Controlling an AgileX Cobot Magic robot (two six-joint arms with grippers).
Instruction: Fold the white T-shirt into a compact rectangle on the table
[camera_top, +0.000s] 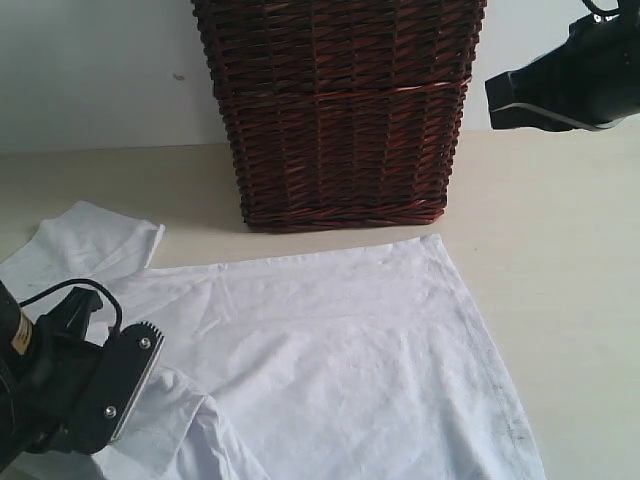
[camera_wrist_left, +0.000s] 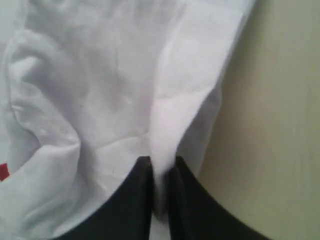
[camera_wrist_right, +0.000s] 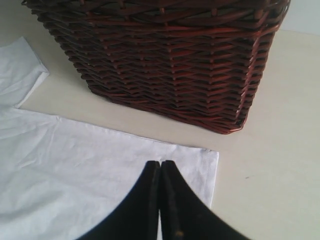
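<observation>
Here's the white T-shirt, spread out flat on the table, plain side up, one short sleeve reaching toward the far left. As for writing, the left wrist view catches only a sliver of red at the edge of the cloth, too little to read.

Behind the shirt stands a dark brown wicker basket, its base just beyond the shirt's far edge with a strip of bare table between them. Some faint dark smudges run along the shirt's right-hand edge.

The left gripper is down on the rumpled cloth at the near left. From the room its own black body hides the tips, but the wrist view shows them plainly — the two fingers are drawn narrow, with a raised ridge of white fabric pinched between them, close to the shirt's edge where the table shows through.

The right gripper hangs up high at the far right, beside the basket. Its wrist view shows the fingers pressed together with nothing in them, looking down on the shirt's far right corner.
</observation>
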